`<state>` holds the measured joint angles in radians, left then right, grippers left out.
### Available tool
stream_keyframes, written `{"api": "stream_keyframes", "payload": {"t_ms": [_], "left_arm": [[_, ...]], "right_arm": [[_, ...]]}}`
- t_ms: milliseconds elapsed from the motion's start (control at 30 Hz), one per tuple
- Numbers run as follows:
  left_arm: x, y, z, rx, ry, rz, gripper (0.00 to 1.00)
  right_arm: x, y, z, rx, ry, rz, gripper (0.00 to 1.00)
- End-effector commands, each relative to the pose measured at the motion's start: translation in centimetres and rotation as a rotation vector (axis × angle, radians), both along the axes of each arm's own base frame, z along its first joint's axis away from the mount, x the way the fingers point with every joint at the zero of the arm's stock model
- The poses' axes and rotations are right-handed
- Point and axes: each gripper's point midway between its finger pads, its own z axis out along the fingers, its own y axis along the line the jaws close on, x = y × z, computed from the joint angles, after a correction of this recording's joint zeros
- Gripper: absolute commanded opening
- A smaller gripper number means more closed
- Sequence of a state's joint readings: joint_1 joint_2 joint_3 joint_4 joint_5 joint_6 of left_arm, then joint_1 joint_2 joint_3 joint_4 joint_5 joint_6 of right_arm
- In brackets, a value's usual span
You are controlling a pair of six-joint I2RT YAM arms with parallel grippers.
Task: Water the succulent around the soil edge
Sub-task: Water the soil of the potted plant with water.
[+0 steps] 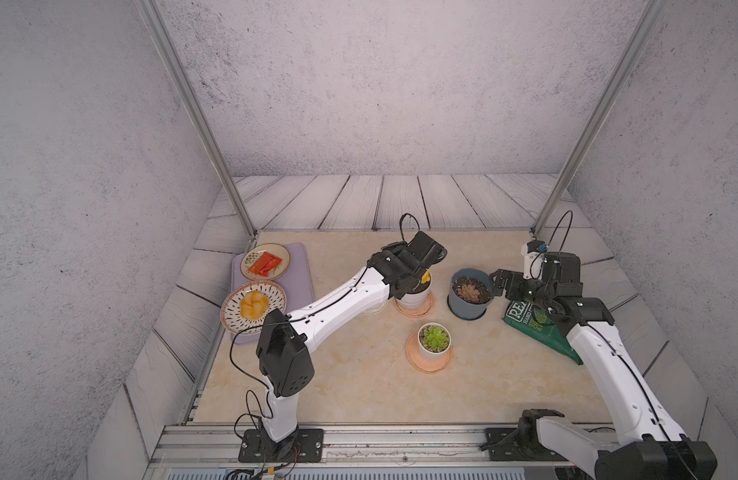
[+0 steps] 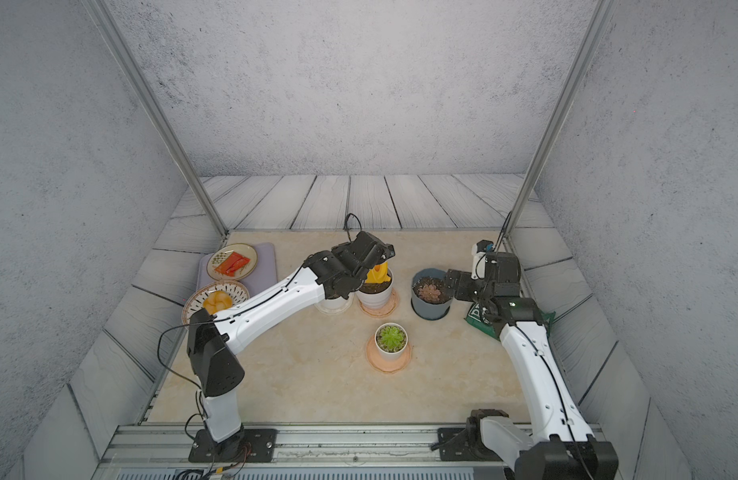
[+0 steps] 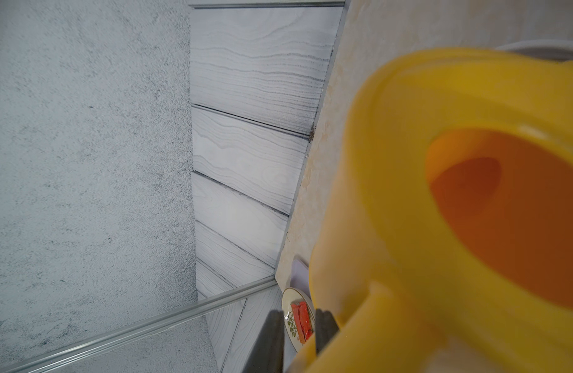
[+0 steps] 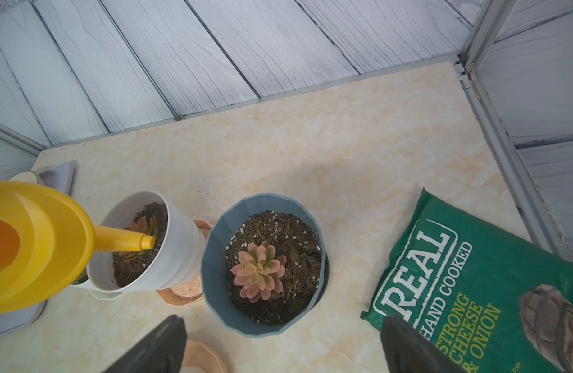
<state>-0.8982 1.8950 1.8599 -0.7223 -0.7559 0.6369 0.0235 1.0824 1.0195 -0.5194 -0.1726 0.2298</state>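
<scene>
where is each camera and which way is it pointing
Top views: high at the front, looking down on both arms, left pincer by the white round pot.
Left wrist: on the left arm, facing the yellow plastic watering can it grips; its fingers show.
Right wrist: facing down at the grey-blue ribbed pot; open right pincer shows.
Wrist views share the can.

Yellow, pink and green.
The watering can (image 4: 36,245) is yellow, orange inside; the blue-grey pot (image 4: 214,290) has a succulent (image 4: 259,271) of pink and green; the bag (image 4: 472,274) is green with white lettering.
</scene>
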Motion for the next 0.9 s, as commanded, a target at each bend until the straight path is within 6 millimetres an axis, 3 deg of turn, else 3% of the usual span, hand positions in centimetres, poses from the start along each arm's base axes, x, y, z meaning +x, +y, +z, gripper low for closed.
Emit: {"api": "stream_keyframes", "payload": {"t_ms": [0, 367, 867], "left_arm": [[0.8, 0.3, 1.6, -0.067, -0.041, 0.055, 0.0], [1.9, 3.7, 2.2, -0.215, -0.02, 0.224, 0.0], [-0.1, 7.2, 4.3, -0.646, 0.008, 0.266, 0.0]], "right_arm": [[-0.2, 0.0, 0.3, -0.014, -0.022, 0.004, 0.99], [-0.5, 0.0, 0.5, -0.016, -0.028, 0.003, 0.99], [-0.5, 0.4, 0.8, 0.01, -0.037, 0.013, 0.99]]}}
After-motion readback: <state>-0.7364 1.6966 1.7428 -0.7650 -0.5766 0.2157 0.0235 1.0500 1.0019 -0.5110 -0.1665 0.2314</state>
